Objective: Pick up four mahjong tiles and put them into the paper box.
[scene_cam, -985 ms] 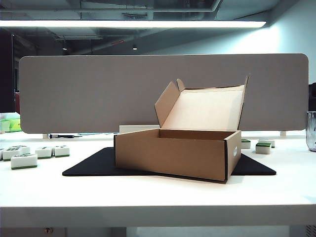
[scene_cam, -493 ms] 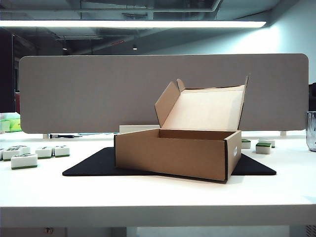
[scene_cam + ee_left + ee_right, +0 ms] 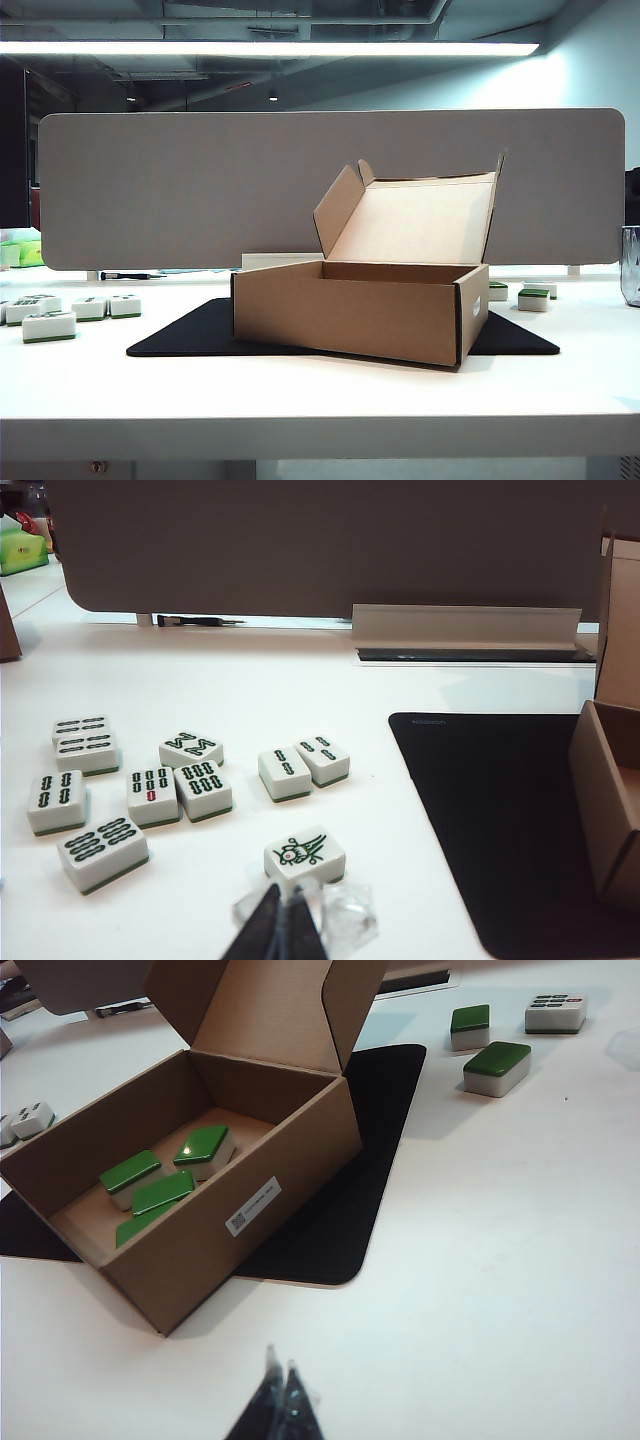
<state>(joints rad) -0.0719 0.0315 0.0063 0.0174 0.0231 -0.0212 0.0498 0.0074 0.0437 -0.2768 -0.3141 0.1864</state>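
The white counter (image 3: 320, 390) carries a grey divider panel (image 3: 330, 185) along its far edge. A black mat (image 3: 200, 335) lies at mid-counter, and the paper box (image 3: 350, 310) sits on it, its flap lid standing open toward the far edge. Inside the box lie the 4 mahjong tiles (image 3: 165, 1185), green sides up, loosely clustered on the floor of the box; a small white label (image 3: 252, 1206) shows on one outer wall. 10 loose white-faced tiles (image 3: 180, 790) lie scattered toward the counter's left edge, and 3 more tiles (image 3: 497, 1068) lie toward its right edge. The left claw (image 3: 280, 928) hangs over the counter just beside the nearest loose tile, tips pressed together, pinching nothing. The right claw (image 3: 278, 1400) hangs over bare counter near the box's labelled wall, tips likewise pressed together and empty.
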